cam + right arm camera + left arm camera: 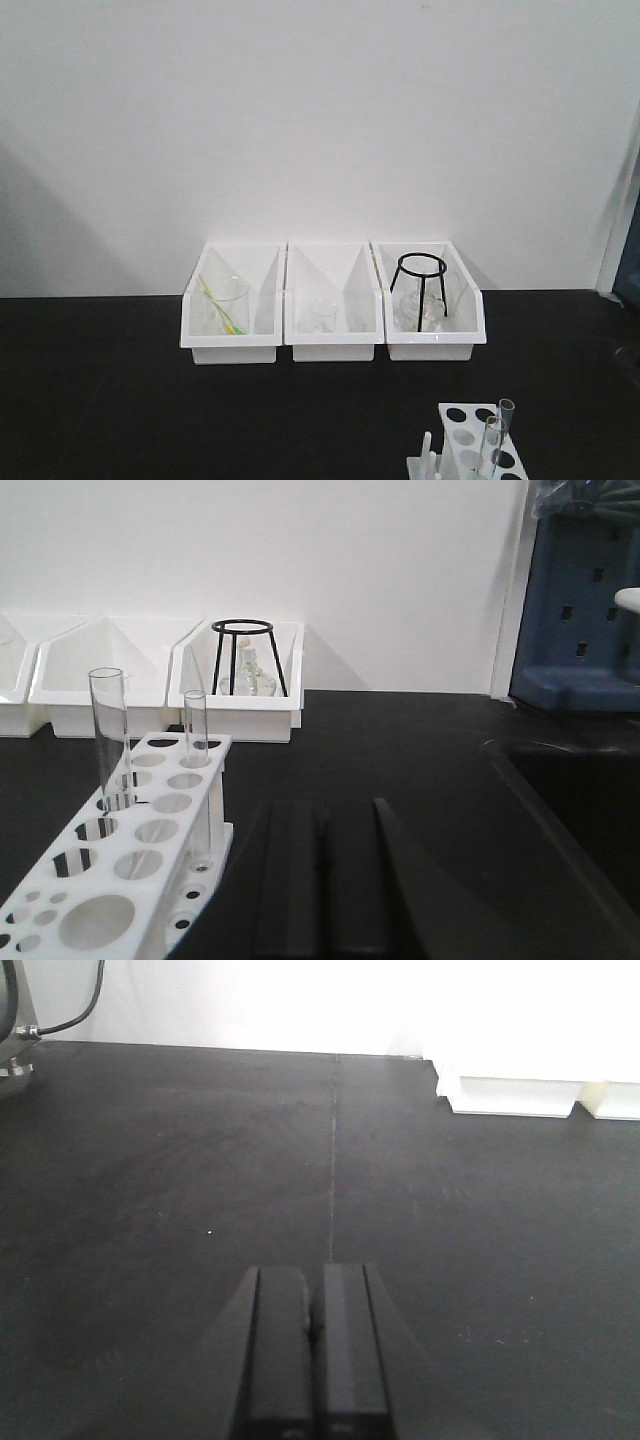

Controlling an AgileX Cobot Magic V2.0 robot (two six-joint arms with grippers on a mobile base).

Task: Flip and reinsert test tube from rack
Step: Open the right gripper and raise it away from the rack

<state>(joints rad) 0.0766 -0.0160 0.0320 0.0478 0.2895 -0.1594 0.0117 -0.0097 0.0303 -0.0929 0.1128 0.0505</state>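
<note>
Rack (120, 880), table's 5 o'clock corner, 2 test tubes (108, 738) upright, rims up for grasping; right gripper (345, 880) beside it and left gripper (312, 1360) both closed, empty.

A lab — black bench (120, 400), test tube rack (130, 870), 3 white bins (330, 345) holding glassware.

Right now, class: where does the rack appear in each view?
Front view: rack at the bottom right corner, partly cut off.
Left wrist view: not in it.
Right wrist view: rack at lower left, holding two tubes.
Shared landmark: the black tripod in the right bin.
</note>
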